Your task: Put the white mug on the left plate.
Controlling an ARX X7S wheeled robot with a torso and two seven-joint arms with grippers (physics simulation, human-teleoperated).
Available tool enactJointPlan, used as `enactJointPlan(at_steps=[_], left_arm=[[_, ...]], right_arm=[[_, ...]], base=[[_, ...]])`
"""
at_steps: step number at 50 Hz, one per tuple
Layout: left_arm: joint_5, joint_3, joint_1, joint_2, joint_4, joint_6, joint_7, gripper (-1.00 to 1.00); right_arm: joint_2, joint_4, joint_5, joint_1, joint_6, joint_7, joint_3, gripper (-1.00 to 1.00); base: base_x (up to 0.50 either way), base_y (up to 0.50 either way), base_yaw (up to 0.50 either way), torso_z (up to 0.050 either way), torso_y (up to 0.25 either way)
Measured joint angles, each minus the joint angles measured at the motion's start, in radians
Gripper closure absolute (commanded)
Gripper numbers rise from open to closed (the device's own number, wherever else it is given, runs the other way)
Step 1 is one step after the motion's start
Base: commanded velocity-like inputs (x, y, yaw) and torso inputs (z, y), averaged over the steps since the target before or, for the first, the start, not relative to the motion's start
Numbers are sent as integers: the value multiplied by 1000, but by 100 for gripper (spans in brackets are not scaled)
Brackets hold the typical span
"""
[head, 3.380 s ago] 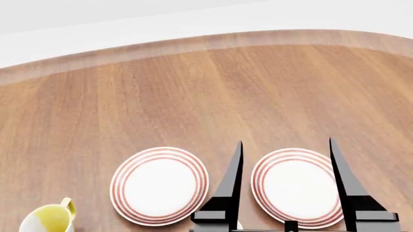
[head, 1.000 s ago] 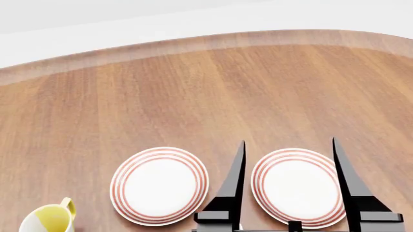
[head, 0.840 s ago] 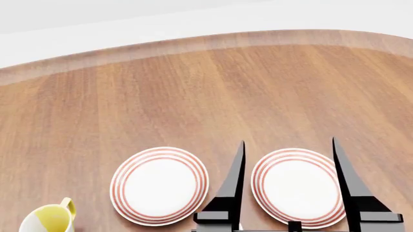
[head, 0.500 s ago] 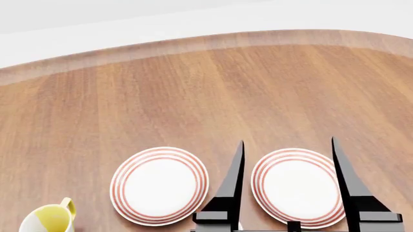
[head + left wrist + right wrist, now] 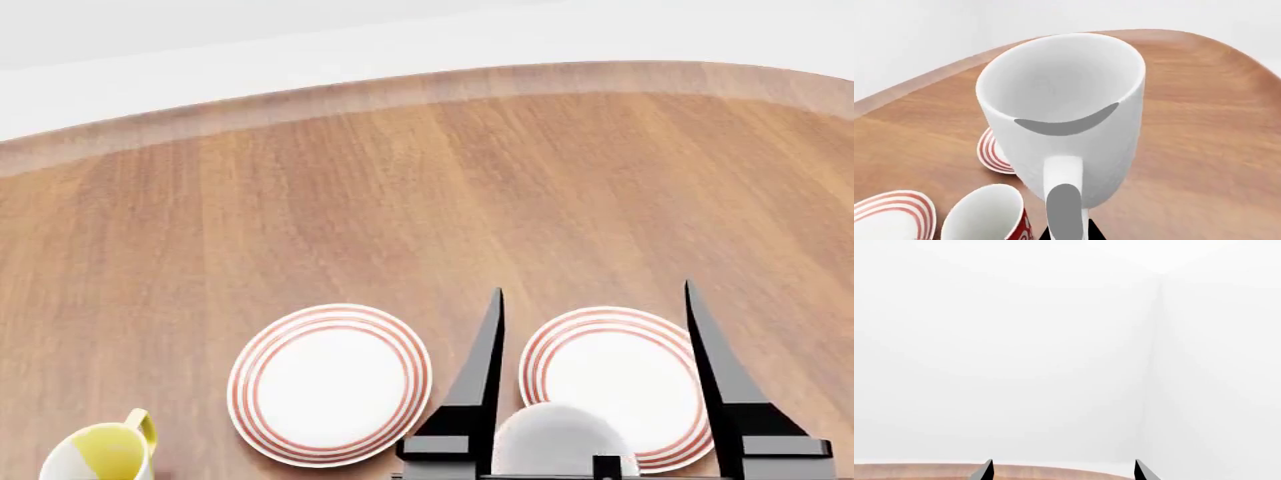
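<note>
**A:** Is the white mug [image 5: 561,440] on the left plate [image 5: 330,385] yet?

**B:** No. It's up to the right of that plate, and the left gripper [image 5: 1067,234] seems clamped on its handle. The right gripper [image 5: 593,290] is spread wide and holds nothing.

**A:** Do the views differ?

**B:** Only the left wrist view shows the handle and a red mug [image 5: 987,215]. The head view shows the plate bare.
</note>
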Motion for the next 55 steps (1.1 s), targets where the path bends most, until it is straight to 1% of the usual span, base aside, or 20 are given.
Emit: enactJointPlan(at_steps=[15, 28, 41, 55], left_arm=[[-49, -79, -59, 1, 41, -52, -17, 100], [-82, -150, -102, 0, 19, -62, -33, 100], [-107, -231, -155, -1, -52, -59, -56, 100], [-131, -326, -244, 11, -201, -37, -77, 100]], right_arm=[[-1, 0, 0, 1, -1, -1, 0, -100], [-1, 0, 2, -1, -4, 0, 0, -100], [-1, 0, 1, -1, -4, 0, 0, -100], [-1, 0, -2, -1, -4, -2, -1, -100]], base=[[0, 0, 0, 0, 0], [0, 0, 0, 0, 0], [0, 0, 0, 0, 1], [0, 0, 0, 0, 0]])
